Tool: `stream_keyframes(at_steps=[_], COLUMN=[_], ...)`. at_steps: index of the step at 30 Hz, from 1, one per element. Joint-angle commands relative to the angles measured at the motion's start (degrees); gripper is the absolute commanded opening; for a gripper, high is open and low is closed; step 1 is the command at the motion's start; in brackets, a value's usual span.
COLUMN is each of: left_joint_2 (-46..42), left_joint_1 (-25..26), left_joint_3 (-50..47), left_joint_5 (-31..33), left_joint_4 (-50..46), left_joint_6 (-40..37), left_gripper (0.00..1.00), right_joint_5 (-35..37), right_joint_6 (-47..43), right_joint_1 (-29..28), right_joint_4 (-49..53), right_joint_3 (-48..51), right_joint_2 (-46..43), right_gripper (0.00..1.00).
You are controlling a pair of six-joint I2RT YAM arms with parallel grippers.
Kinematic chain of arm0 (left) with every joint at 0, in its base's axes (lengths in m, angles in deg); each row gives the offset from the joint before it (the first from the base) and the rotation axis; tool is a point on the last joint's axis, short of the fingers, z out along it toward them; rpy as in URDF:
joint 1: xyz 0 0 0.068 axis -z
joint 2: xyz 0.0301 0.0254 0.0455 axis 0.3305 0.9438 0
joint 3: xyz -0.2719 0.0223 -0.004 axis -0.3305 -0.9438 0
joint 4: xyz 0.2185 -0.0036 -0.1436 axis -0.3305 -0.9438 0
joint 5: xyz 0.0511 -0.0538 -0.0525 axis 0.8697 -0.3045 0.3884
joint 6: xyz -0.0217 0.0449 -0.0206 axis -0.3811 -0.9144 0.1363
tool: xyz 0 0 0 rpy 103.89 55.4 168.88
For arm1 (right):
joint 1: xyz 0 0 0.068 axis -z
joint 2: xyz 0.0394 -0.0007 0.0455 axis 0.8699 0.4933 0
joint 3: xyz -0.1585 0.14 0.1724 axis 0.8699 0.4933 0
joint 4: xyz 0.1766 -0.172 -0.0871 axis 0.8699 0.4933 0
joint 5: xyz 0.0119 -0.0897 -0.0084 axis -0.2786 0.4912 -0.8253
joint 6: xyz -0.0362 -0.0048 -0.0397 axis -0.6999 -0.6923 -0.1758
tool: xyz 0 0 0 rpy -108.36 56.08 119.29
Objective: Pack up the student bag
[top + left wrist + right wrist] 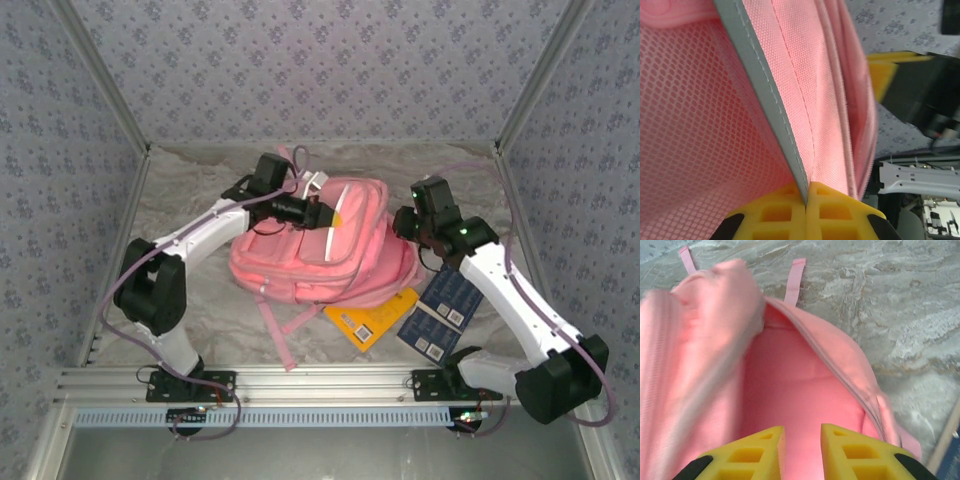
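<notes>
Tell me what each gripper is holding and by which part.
The left gripper pinches the pink backpack by a grey-trimmed fabric edge. The right gripper holds nothing; its fingers stand apart over the open compartment.

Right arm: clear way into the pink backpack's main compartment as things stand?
Probably yes. The left gripper pinches the pink backpack by a trimmed edge. Its open compartment gapes right ahead of the right gripper, whose fingers stand apart and empty. Nothing sits between them.

Lab test cell, patterned walls, aluminium framing
</notes>
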Motion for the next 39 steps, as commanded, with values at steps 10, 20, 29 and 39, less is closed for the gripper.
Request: stream_keyframes(at_steps=[10,20,29,39], left_joint_2=[4.0,3.4,3.3,1.4], left_joint_1=[2.8,2.8,2.8,1.0], left_joint_3=[-3.6,-4.9,-4.8,-4.3], left_joint_5=[3.1,2.6,2.2,2.8], left_joint_4=[19.7,21.5,21.1,19.0], left_joint_6=[14.4,15.4,15.4,16.2], left_gripper=[0.0,0.0,0.0,0.0], right_joint_5=[-6.8,-4.7,-3.6,3.6], right_joint_6=[15.8,17.7,17.3,13.8], right_joint_1=[-7.1,-7.5,-7.0,-9.0], right_joint_4=[11.1,6.0,1.8,2.6], right_joint_3=[-0.5,5.4,5.4,5.0], right_joint_2=[-3.8,-0.2,4.1,1.0], right_gripper=[0.52,0.43,0.34,0.0])
